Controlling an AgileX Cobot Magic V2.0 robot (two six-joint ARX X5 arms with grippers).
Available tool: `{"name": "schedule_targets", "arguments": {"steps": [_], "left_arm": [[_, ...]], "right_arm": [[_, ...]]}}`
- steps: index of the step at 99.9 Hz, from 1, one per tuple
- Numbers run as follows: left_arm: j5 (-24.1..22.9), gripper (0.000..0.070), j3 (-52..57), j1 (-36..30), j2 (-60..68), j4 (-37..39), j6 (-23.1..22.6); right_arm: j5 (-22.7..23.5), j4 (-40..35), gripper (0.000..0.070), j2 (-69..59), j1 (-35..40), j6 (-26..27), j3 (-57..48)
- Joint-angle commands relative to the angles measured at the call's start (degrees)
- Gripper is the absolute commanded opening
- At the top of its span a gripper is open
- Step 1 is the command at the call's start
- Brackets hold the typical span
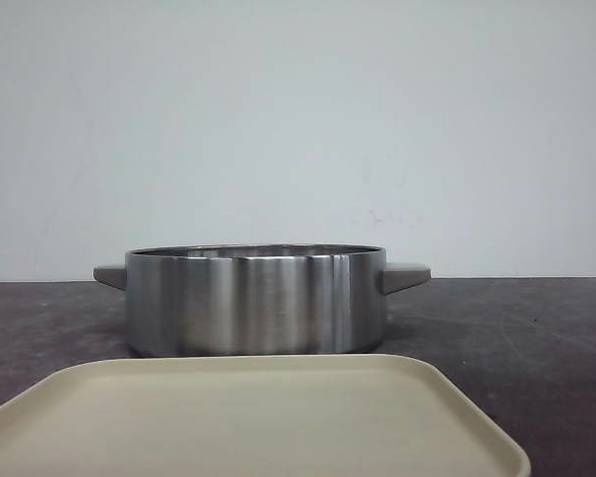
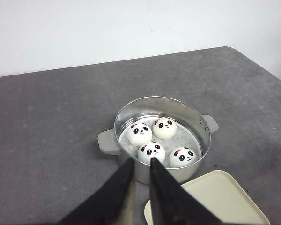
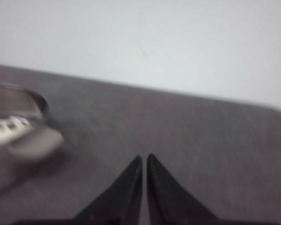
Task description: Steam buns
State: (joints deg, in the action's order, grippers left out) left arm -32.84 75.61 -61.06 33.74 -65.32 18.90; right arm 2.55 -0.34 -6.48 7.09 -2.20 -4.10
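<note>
A round stainless-steel pot (image 1: 255, 300) with two grey side handles is seen at the centre of the front view, standing on a dark grey table (image 1: 517, 338) before a plain pale wall (image 1: 298, 119). A cream tray (image 1: 248, 417) with rounded corners fills the lower part of that frame, just in front of the pot. Nothing inside the pot can be seen from this low angle.

In the left wrist view, the pot is shown from above, right of centre. Four panda-faced buns (image 2: 151, 151) are clustered on its perforated floor: one at the upper left (image 2: 139, 133), a slightly cream one at the upper right (image 2: 164, 128), one at the lower middle, and one at the lower right (image 2: 182, 157). The left gripper (image 2: 139, 161) is seen at the bottom centre, its black fingers nearly pressed together with only a thin gap, holding nothing. A corner of the tray appears at the lower right.

The right wrist view is blurred. The right gripper (image 3: 144, 158) is seen at the bottom centre, fingers almost touching and empty, over bare table. The pot's rim and one handle are smeared at the left edge.
</note>
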Motion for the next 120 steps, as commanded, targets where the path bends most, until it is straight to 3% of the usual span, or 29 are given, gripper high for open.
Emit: {"name": "schedule_targets", "arguments": {"steps": [1, 19, 120], "left_arm": [[-0.2, 0.0012, 0.7, -0.7, 0.3, 0.5, 0.2], [-0.2, 0.0012, 0.7, -0.7, 0.3, 0.5, 0.2], [-0.2, 0.0012, 0.7, -0.7, 0.3, 0.5, 0.2]], "right_arm": [[1.7, -0.7, 0.0011, 2.7, -1.6, 2.3, 1.7], [2.0, -9.8, 0.0011, 6.3, -3.6, 3.3, 3.4], [1.5, -8.7, 0.0011, 6.3, -3.9, 2.7, 3.4]]}}
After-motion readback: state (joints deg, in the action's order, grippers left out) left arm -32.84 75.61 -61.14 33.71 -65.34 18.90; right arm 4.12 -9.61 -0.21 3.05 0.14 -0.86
